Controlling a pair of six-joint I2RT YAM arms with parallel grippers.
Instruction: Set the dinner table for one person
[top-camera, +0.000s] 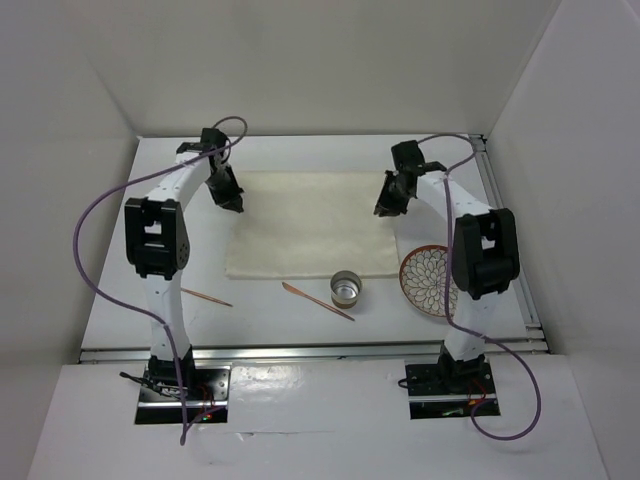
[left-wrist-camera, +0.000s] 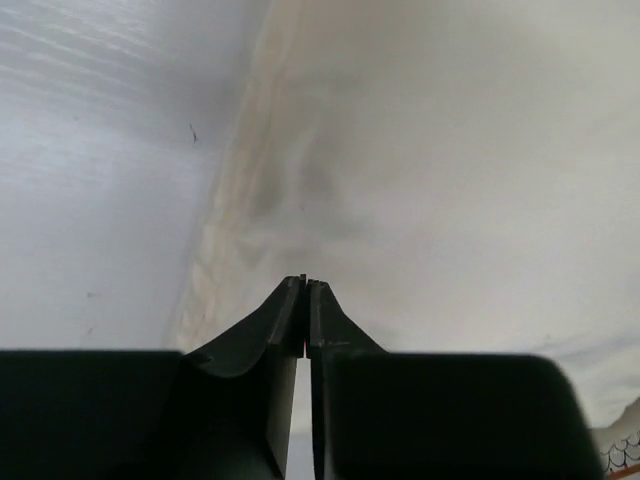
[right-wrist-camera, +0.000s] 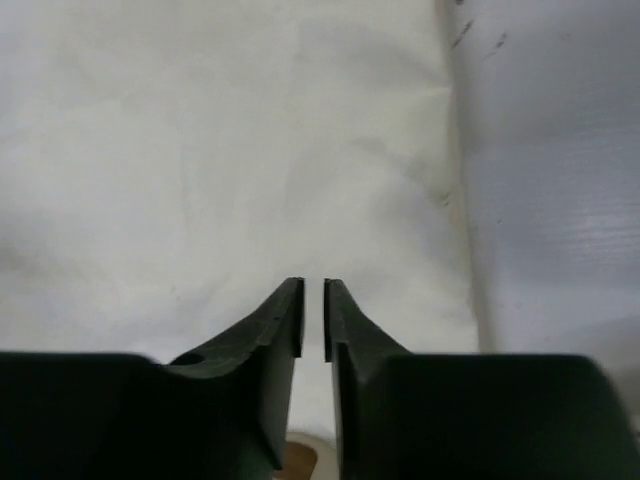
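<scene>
Big white table (top-camera: 290, 330), cream placemat (top-camera: 300, 225) centred. Left end effector (left-wrist-camera: 305, 283) pinched closed, empty, at the mat's left edge; right end effector (right-wrist-camera: 312, 285) barely parted, empty, at its right edge. Risk: bunching the cloth. Plate (top-camera: 420, 280) half hidden behind the right arm.

No legible text or markings anywhere.
</scene>
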